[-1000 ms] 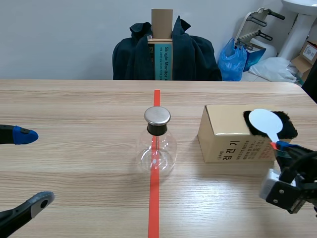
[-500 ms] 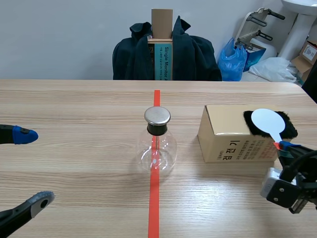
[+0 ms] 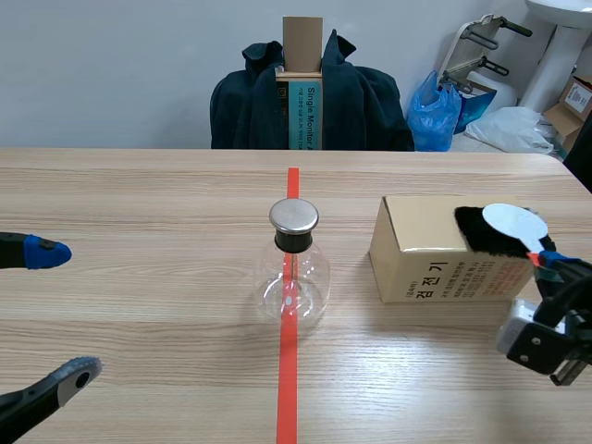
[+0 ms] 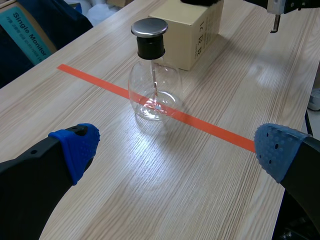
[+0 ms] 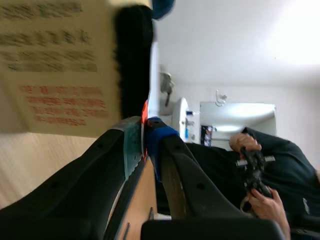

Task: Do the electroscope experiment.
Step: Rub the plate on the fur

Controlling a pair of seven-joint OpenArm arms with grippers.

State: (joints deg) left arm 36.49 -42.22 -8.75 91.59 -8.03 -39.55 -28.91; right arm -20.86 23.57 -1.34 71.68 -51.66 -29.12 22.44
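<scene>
- The left gripper (image 4: 177, 148) is held wide open low over the near left part of the light wooden table (image 3: 139, 203); nothing is seen between its blue dotted pads (image 4: 80, 145).
- The clear round glass flask (image 3: 292, 277) is placed upright near the middle of the table, on the orange-red tape line, ahead of the left gripper and well apart from it.
- The flask's neck is closed by a black stopper topped with a round silver metal cap (image 3: 294, 215); a thin rod is seen hanging inside the glass.
- A brown cardboard box with printed lettering (image 3: 425, 254) is set just to the right of the flask, not touching it.
- A patch of black fur (image 3: 486, 231) is laid on the right end of the box top.
- The right gripper (image 3: 551, 263) is closed on the orange-red handle (image 3: 535, 256) of a white round flat disc (image 3: 514, 222), at the right end of the box.
- The disc is held over the black fur; in the right wrist view it is seen edge-on, right beside the fur (image 5: 134, 60), but contact cannot be confirmed.
- In the right wrist view the handle is pinched between a grey-green pad and a blue pad (image 5: 152, 137).
- Beyond the far edge of the table, a dark jacket draped over a chair (image 3: 361, 92) and a blue plastic bag (image 3: 435, 111) are seen.
</scene>
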